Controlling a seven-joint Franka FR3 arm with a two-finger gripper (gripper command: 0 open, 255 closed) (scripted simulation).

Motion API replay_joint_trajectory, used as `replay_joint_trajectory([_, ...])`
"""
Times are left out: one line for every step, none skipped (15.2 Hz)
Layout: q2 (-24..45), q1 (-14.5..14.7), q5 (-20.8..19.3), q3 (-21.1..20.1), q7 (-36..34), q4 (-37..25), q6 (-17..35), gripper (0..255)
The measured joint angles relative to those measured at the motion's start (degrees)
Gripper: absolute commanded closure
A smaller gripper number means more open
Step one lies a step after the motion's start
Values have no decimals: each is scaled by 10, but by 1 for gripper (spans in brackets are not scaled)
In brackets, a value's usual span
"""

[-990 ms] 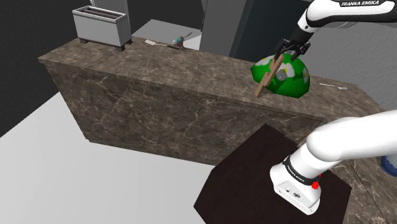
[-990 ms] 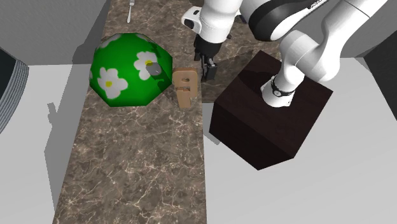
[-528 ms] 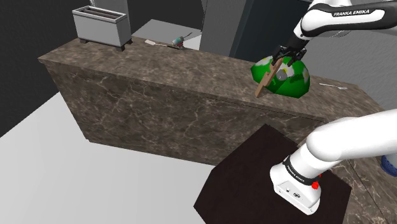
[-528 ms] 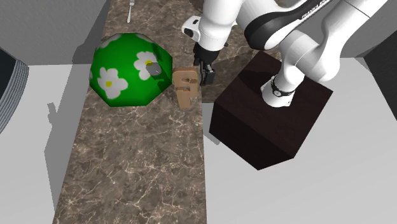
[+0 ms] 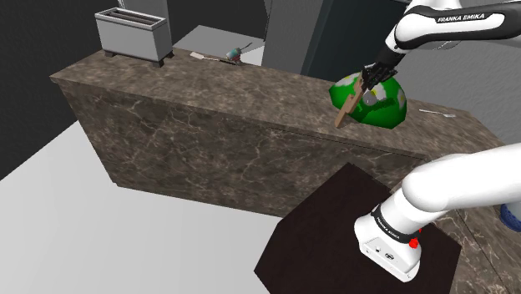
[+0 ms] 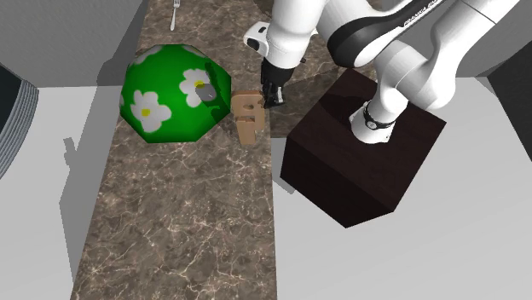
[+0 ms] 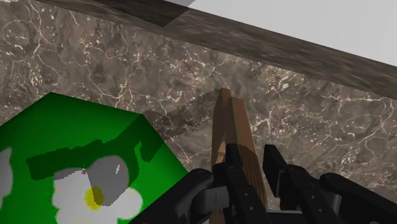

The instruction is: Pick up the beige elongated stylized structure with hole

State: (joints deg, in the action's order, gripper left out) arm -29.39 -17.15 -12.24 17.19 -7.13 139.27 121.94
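Observation:
The beige-brown elongated structure with a hole (image 5: 347, 106) leans upright on the dark marble counter (image 5: 209, 92), against a green dome with white flowers (image 5: 382, 105). My gripper (image 5: 370, 76) is at its upper end, fingers drawn in on it. From the second exterior view the structure (image 6: 247, 118) lies beside the dome (image 6: 166, 85), with the gripper (image 6: 270, 94) at the end nearest the arm. In the wrist view the narrow wooden edge (image 7: 230, 124) runs between the two black fingers of the gripper (image 7: 256, 168), which clasp it.
The counter's front edge runs just past the structure (image 6: 274, 162), and my dark stand (image 6: 358, 162) sits below it. A fork (image 5: 436, 112) lies behind the dome. A grey open box (image 5: 134, 32) and a small object (image 5: 234, 55) stand at the counter's far end.
The fingers, spread apart around the structure's top earlier, have drawn together on it. The hand has settled slightly lower; the structure and dome have not moved.

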Motion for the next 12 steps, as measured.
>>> replay_joint_trajectory([0, 0, 0, 0, 0, 0, 0, 255])
replay_joint_trajectory([0, 0, 0, 0, 0, -1, -1, 255])
replay_joint_trajectory([0, 1, 1, -1, 0, -4, -5, 255])
replay_joint_trajectory([-1, 1, 1, -2, 1, -10, -13, 255])
replay_joint_trajectory([-2, 1, 2, -3, 0, -16, -19, 255])
replay_joint_trajectory([-3, 2, 3, -4, 0, -23, -27, 255])
replay_joint_trajectory([-4, 2, 4, -5, 1, -28, -33, 255])
replay_joint_trajectory([-3, 3, 5, -5, 2, -36, -40, 255])
replay_joint_trajectory([-5, 3, 5, -6, 2, -41, -47, 255])
replay_joint_trajectory([-6, 3, 6, -7, 2, -47, -55, 255])
replay_joint_trajectory([-7, 4, 7, -9, 2, -55, -64, 255])
replay_joint_trajectory([-10, 4, 8, -11, 2, -62, -73, 255])
